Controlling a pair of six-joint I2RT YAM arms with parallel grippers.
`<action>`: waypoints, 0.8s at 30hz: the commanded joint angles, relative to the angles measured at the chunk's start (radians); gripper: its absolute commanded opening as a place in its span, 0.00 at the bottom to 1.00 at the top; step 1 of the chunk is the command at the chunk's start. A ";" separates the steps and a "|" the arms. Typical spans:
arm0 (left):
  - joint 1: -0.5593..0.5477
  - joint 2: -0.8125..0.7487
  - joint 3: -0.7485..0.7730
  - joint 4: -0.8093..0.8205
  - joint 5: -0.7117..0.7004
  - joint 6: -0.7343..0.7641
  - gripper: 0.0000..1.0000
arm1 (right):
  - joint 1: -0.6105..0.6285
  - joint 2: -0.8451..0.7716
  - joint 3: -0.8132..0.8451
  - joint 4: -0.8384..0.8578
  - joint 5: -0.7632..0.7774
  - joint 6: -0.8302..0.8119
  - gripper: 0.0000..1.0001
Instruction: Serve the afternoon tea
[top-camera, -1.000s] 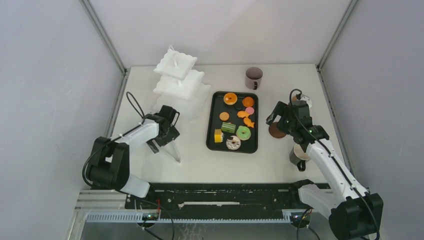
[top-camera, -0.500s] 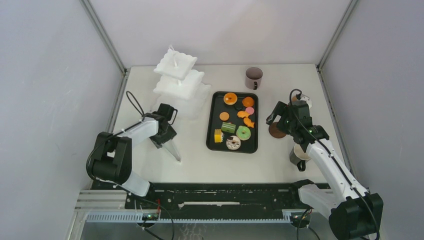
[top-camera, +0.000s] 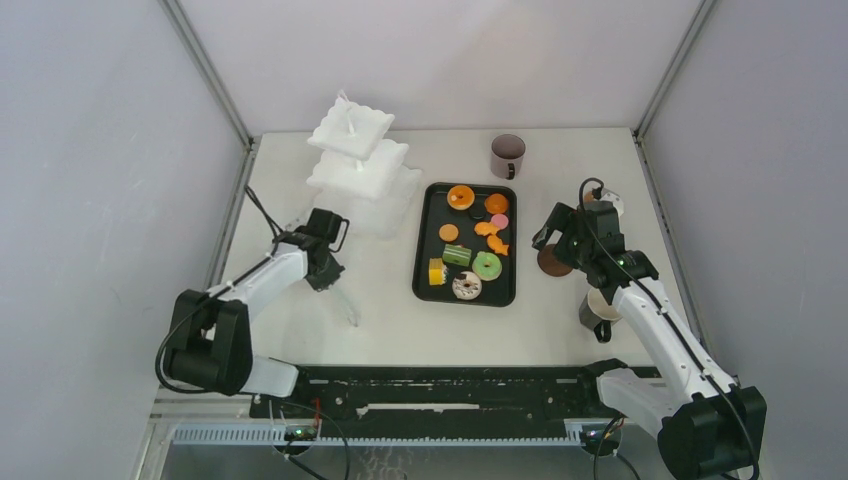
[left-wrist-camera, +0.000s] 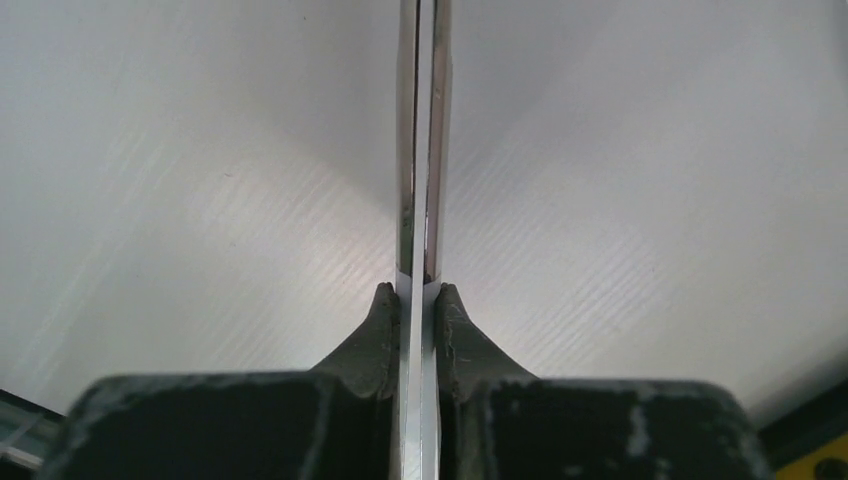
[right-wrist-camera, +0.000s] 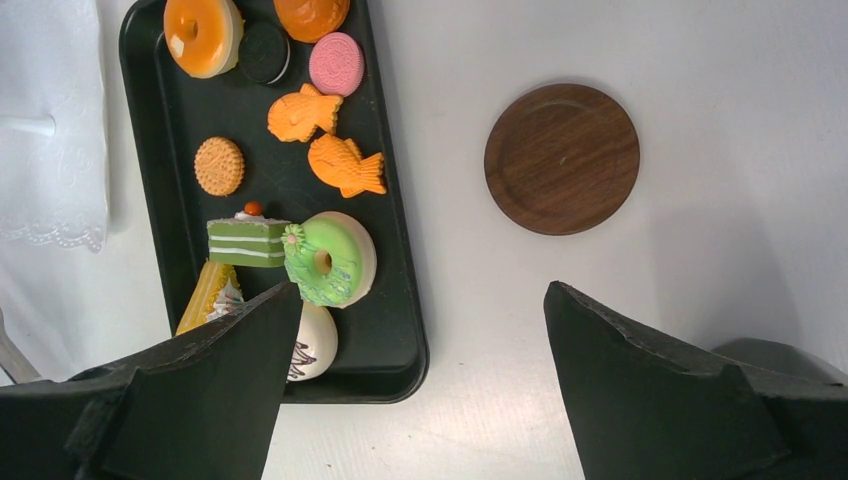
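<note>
Bright, even overhead light; soft shadows on table; sheen on tongs (left gripper close-up blurred).

Toy pastries lie in the black tray: far end, an orange doughnut, orange bun, dark sandwich cookie and pink cookie; mid-tray, two orange fish cakes and a round biscuit. Near end: a green layer-cake slice touching a green doughnut, a yellow slice and a white drizzled doughnut. One dark mug stands upright on the surface beyond the tray; the second dark mug stands right of it, partly hidden.
</note>
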 joint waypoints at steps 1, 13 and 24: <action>-0.038 -0.099 -0.044 -0.029 0.039 0.101 0.04 | -0.006 -0.020 -0.002 0.036 -0.005 -0.002 0.99; -0.280 -0.089 -0.054 -0.011 0.055 0.199 0.14 | -0.005 -0.009 -0.003 0.049 -0.048 0.008 0.99; -0.278 0.028 -0.011 0.021 0.007 0.243 0.54 | -0.006 -0.034 -0.003 0.022 -0.034 -0.010 0.99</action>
